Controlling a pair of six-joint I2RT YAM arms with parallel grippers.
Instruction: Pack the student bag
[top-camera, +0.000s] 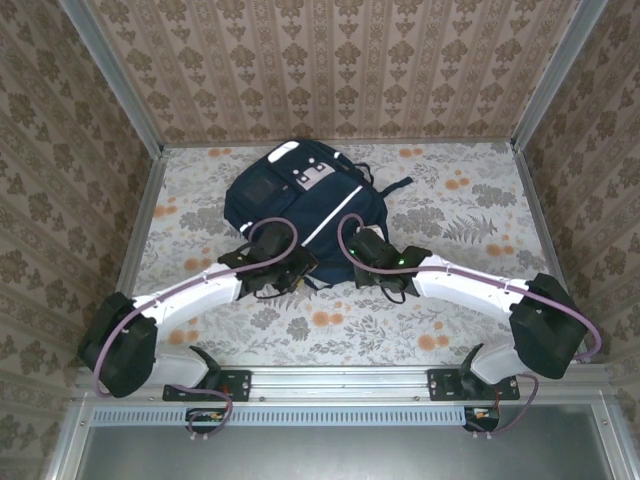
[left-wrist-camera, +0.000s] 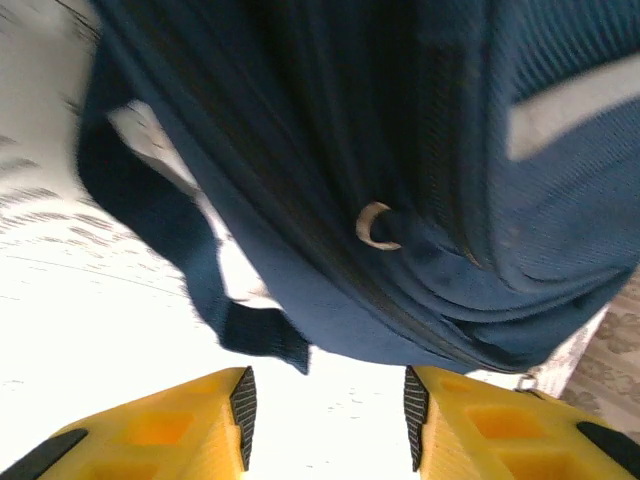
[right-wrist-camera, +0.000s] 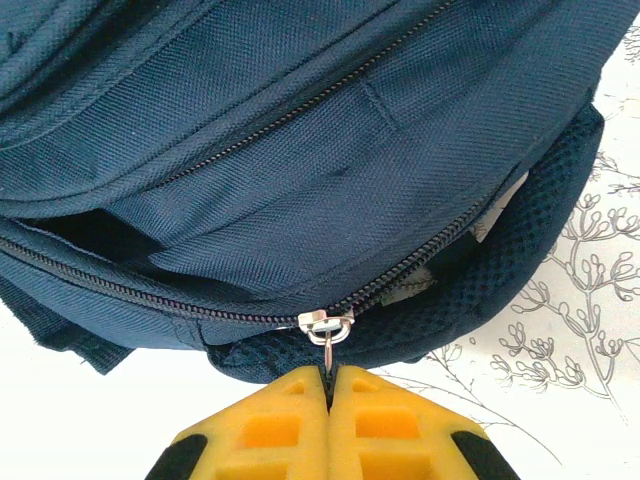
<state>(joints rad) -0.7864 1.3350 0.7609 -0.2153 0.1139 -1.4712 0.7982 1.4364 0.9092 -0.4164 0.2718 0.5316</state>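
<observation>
Student bag (top-camera: 295, 200) is found lying flat around the middle of the flower-print desk (top-camera: 470, 300), with its top end pointed at the robot. Both arms are stretched toward its near edge, one per side. The right tool (right-wrist-camera: 328, 378) is pressed together on the zipper pull (right-wrist-camera: 327, 328), which is pinched right at the bag's near edge, and the zip line to the left of it is seen gaping a bit. The left tool (left-wrist-camera: 325, 405) is spread, with nothing caught between the yellow fingers (left-wrist-camera: 150, 440). Only bare desk is seen through the gap, and the navy fabric is just beyond the tips. A small metal ring (left-wrist-camera: 376, 226) and a dark strap (left-wrist-camera: 150, 205) are seen there too, kinda blurry.
</observation>
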